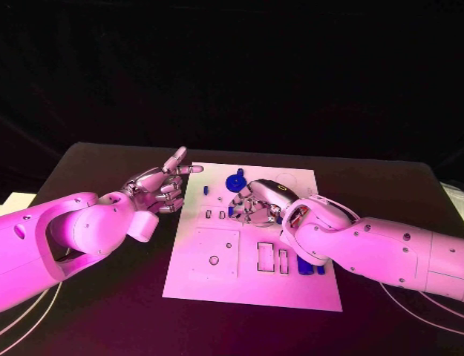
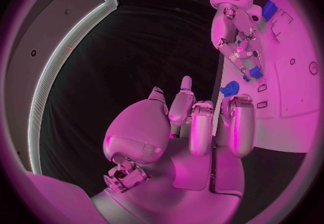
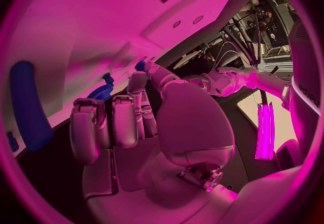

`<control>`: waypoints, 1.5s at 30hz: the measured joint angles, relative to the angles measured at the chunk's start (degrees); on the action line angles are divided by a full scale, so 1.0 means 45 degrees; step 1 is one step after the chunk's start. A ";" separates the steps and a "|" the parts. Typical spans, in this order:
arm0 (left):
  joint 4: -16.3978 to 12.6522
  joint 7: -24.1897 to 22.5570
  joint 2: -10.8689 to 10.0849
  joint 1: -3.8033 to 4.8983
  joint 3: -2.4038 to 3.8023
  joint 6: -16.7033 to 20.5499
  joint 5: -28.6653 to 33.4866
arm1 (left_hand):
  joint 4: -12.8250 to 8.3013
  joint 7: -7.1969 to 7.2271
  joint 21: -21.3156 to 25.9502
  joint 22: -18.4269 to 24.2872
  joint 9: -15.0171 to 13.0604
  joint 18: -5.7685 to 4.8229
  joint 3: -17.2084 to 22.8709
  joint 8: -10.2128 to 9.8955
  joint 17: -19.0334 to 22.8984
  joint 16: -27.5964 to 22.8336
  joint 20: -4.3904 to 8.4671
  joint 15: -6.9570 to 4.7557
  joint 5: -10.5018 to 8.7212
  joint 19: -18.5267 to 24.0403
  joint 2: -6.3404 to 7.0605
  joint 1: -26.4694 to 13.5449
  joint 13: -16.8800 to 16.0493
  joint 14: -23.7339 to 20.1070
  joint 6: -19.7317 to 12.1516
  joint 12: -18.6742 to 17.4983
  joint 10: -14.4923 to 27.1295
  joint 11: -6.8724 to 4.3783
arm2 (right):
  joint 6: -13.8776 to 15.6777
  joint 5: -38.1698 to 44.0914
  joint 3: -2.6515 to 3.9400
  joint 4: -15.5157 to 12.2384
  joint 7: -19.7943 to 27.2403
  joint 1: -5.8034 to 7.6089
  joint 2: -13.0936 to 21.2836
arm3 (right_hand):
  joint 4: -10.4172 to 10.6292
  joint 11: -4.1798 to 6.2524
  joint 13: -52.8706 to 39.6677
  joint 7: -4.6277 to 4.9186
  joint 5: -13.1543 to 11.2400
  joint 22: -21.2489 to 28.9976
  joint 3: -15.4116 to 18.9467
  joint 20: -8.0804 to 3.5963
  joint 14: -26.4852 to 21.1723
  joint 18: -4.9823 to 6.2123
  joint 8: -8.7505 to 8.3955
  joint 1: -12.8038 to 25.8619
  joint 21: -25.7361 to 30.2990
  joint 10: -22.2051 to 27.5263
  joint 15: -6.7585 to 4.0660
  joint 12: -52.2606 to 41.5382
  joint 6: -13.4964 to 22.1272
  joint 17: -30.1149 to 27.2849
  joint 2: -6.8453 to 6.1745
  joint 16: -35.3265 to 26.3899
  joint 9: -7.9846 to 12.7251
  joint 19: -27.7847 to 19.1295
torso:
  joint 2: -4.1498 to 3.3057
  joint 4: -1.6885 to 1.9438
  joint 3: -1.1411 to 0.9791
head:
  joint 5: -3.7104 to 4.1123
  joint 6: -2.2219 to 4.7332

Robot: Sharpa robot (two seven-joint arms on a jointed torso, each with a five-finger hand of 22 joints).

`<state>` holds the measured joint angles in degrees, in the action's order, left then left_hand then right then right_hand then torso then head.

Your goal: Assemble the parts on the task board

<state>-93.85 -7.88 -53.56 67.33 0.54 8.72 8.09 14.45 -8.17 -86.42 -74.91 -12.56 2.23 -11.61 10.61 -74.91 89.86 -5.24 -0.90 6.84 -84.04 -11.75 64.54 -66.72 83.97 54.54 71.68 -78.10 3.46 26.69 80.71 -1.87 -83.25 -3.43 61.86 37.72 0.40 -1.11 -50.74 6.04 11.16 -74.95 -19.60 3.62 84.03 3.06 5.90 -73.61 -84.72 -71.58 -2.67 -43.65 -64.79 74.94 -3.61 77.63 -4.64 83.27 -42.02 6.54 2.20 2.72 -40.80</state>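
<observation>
The white task board (image 1: 216, 278) lies in the middle of the black table. My right hand (image 1: 255, 205) hovers low over the board's upper middle and pinches a small blue part (image 3: 140, 65) between thumb and a fingertip; the same hand (image 2: 240, 46) and part (image 2: 254, 73) appear in the left wrist view. A round blue part (image 1: 235, 182) stands on the board just beyond that hand. My left hand (image 1: 163, 185) hangs beside the board's left edge, holding nothing, its fingers loosely bent and one stretched out.
More blue parts (image 1: 309, 268) lie on the board under my right forearm, and a long blue piece (image 3: 27, 106) lies nearby. Several outlined slots (image 1: 266, 256) mark the board's near half. A pale object (image 1: 12, 200) sits at the table's left edge.
</observation>
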 measured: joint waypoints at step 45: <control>0.0031 0.0022 0.0011 0.0001 -0.0001 -0.0035 -0.0049 | -0.0035 0.0001 -0.0001 0.0001 -0.0008 0.0000 -0.0035 0.0000 -0.0007 0.0000 0.0000 0.0000 0.0000 0.0000 -0.0001 -0.0001 -0.0014 0.0000 0.0000 0.0000 0.0000 0.0000 | -0.0406 0.0350 -0.0001 -0.0038 -0.0565 0.0001 -0.0011 | 0.0031 -0.0111 0.0867 0.0082 -0.0049 0.0006 0.0038 0.0064 0.0000 0.0000 -0.0150 0.0059 0.0194 0.0608 0.0000 0.1224 0.0232 -0.0242 -0.0063 -0.0402 0.0065 -0.0249 | 0.0004 0.0000 0.0001 | 0.0028 -0.0083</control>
<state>-93.71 -7.78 -53.51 67.33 0.54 8.56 7.87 14.29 -8.16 -86.42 -74.90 -12.60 2.23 -11.76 10.61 -74.94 89.86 -5.24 -0.90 6.84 -84.04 -11.76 64.54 -66.79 83.97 54.55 71.68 -78.10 3.46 24.87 82.28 -1.88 -83.42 -5.98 61.86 37.67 0.54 -1.61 -46.84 6.41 10.94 -74.92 -19.43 3.91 84.03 3.06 5.22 -73.34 -83.85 -68.84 -2.67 -38.14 -63.74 73.85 -3.89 75.82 -4.35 82.14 -42.01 6.54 2.21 2.85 -41.18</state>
